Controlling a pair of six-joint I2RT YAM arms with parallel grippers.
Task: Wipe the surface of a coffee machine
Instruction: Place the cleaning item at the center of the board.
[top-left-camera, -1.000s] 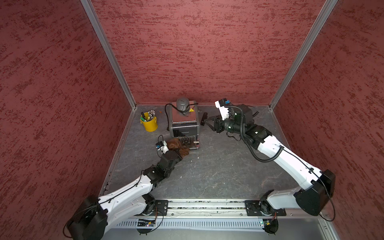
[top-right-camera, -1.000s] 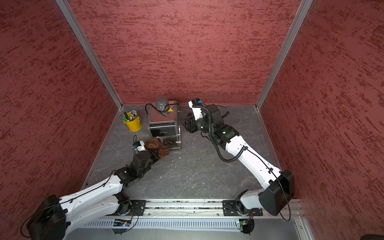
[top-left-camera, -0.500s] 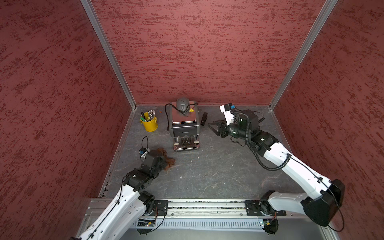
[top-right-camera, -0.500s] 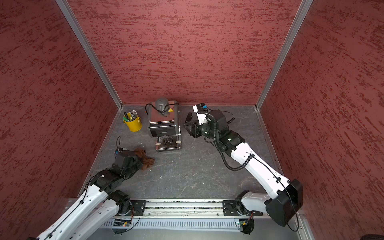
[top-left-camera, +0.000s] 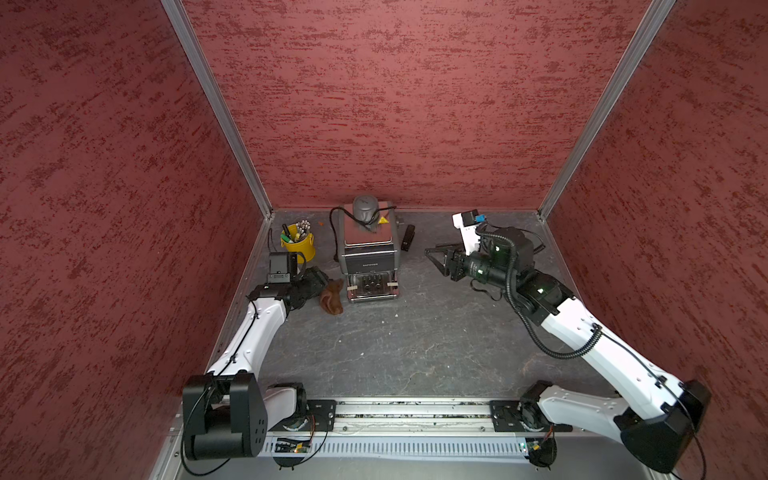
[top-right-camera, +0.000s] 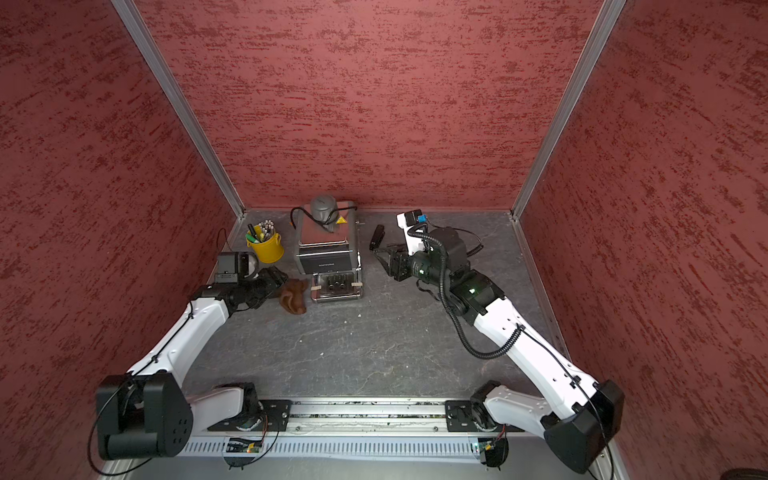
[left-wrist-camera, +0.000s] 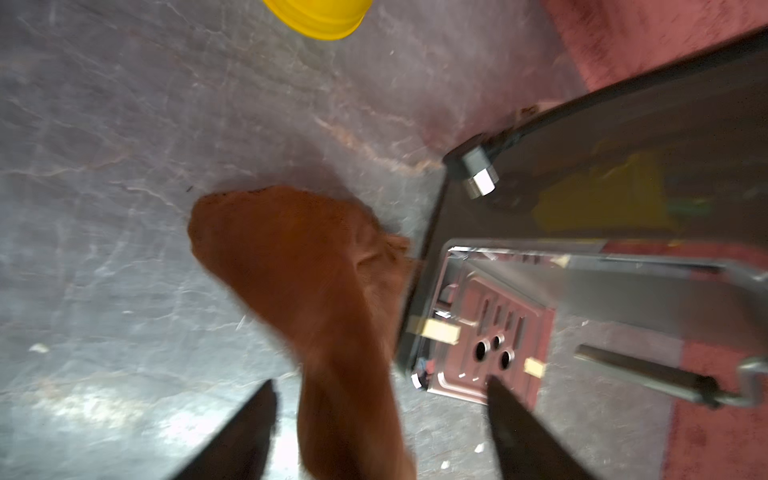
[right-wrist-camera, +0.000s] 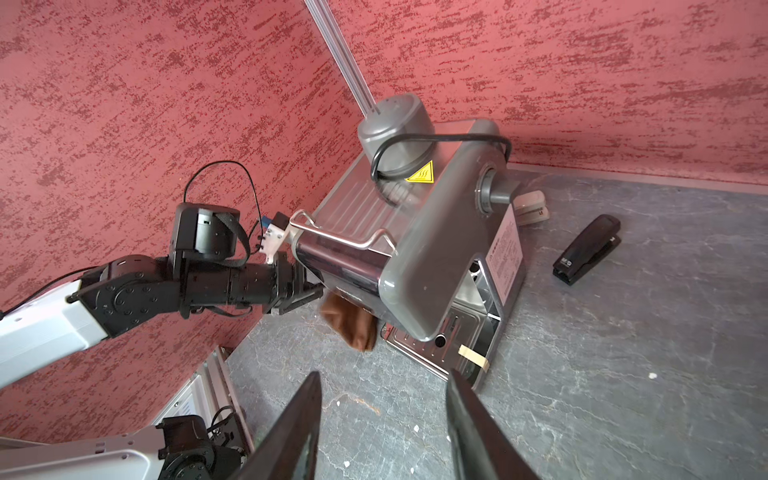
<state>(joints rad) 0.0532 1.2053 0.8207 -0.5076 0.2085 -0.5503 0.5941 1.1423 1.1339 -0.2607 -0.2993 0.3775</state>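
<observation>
The coffee machine (top-left-camera: 368, 249) (top-right-camera: 328, 249) stands at the back of the table, grey and black, with a domed cap and a steel drip tray (left-wrist-camera: 490, 353) in front. A brown cloth (top-left-camera: 332, 296) (top-right-camera: 294, 296) lies crumpled on the table just left of the tray. My left gripper (top-left-camera: 316, 277) (left-wrist-camera: 380, 384) is open beside it. The cloth (left-wrist-camera: 316, 282) runs between the spread fingers, and a gap shows on each side. My right gripper (top-left-camera: 434, 255) (right-wrist-camera: 384, 376) hovers open and empty to the right of the machine (right-wrist-camera: 432, 249).
A yellow bucket of pens (top-left-camera: 298, 245) stands left of the machine, close behind my left wrist. A black stapler (top-left-camera: 407, 237) (right-wrist-camera: 588, 251) lies right of the machine, with a pale stapler (right-wrist-camera: 532, 208) behind it. Red walls enclose three sides.
My left gripper carried the cloth off the drip tray to the left, then opened and let it go onto the table beside the tray. My right gripper drew slightly away from the machine.
</observation>
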